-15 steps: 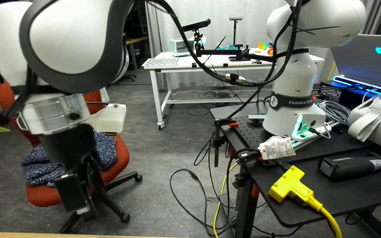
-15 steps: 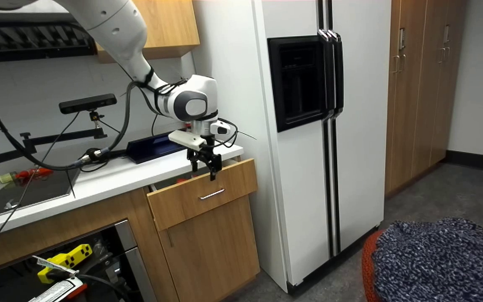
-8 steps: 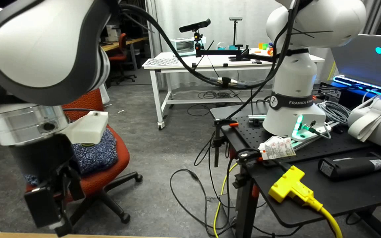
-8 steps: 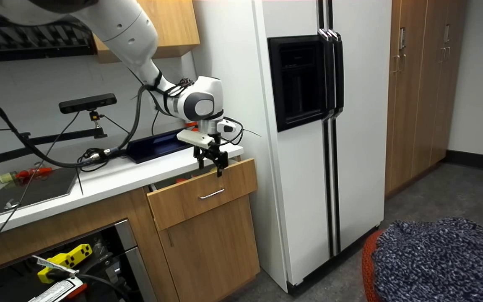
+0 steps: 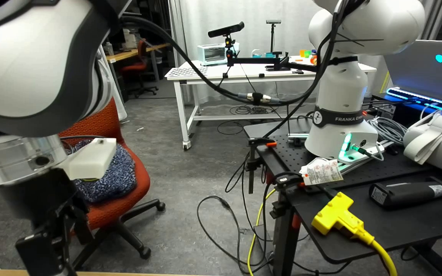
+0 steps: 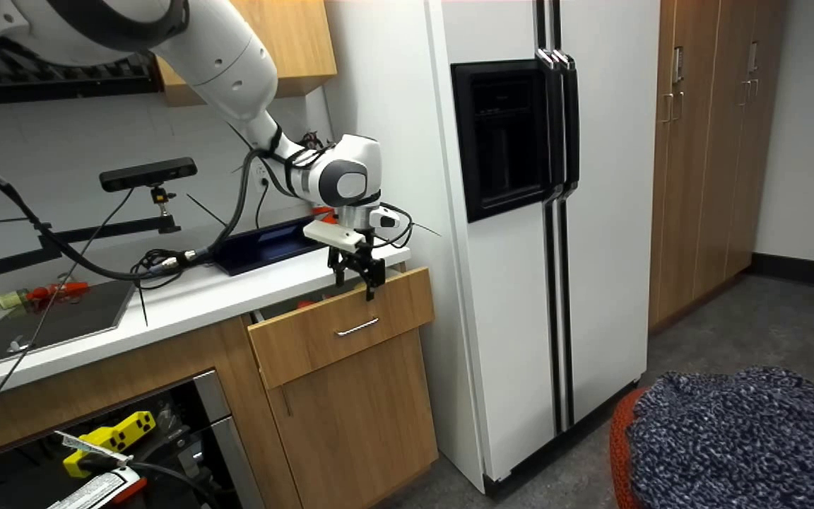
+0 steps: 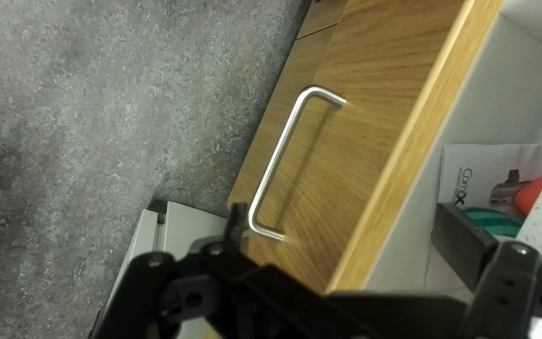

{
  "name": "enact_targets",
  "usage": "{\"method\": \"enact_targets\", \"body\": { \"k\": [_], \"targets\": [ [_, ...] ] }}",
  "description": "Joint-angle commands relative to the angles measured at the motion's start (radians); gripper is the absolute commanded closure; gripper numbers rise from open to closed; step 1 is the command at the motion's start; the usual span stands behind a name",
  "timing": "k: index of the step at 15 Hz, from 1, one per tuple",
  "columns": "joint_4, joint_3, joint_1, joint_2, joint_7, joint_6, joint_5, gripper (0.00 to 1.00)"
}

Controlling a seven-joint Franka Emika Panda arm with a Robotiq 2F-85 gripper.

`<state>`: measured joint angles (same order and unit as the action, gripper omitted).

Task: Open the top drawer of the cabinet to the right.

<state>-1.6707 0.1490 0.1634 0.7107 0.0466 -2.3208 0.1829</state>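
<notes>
The top drawer [image 6: 329,336] stands partly open under the white counter in an exterior view, with a wood front and a metal handle [image 6: 357,327]. The wrist view shows the drawer's front edge [image 7: 417,141], its white inside and the handle [image 7: 275,157] close by. My gripper [image 6: 355,288] is open and empty, pointing down at the drawer front's top edge. In the wrist view the gripper [image 7: 348,228] straddles that edge: one finger is outside near the handle's end, the other over the inside. I cannot tell whether either finger touches the wood.
A white package [image 7: 478,169] and red and green things lie in the drawer. The white fridge [image 6: 407,212] stands right beside it. A dark blue tray [image 6: 266,244] sits on the counter [image 6: 188,311] above. An orange chair [image 5: 140,176] with a knitted cushion stands nearby.
My gripper has moved a little to the right along the drawer front in an exterior view, and left and down, nearer that camera, in an exterior view. The drawer has not visibly moved.
</notes>
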Motion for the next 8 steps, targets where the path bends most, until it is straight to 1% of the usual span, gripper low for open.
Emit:
{"method": "enact_targets", "body": {
  "k": [1,5,8],
  "targets": [
    [0.093,-0.006,0.020,0.069,-0.042,0.047,-0.034,0.00],
    [0.124,-0.019,0.035,0.099,-0.061,0.057,-0.048,0.00],
    [0.110,-0.041,0.041,0.092,-0.089,0.067,-0.087,0.00]
  ]
}}
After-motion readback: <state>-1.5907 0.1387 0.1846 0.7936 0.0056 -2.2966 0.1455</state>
